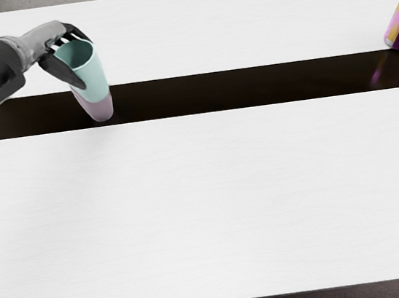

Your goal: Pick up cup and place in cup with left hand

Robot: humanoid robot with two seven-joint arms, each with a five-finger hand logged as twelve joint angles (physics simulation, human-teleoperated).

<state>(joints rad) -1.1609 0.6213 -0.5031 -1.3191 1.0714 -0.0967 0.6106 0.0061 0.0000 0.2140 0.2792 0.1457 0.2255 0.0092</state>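
Teal cup point(95, 80), left hand point(45, 41) gripping it, partway inside pink cup point(99, 111).

"Surface?"
"White tabletop point(207, 207); dark band point(250, 87) crossing it, nearer far edge than near."
"On it?"
"Pink cup point(99, 109) on band, left part. Purple-and-yellow can point(398, 29) upright, far right, at band's far side."
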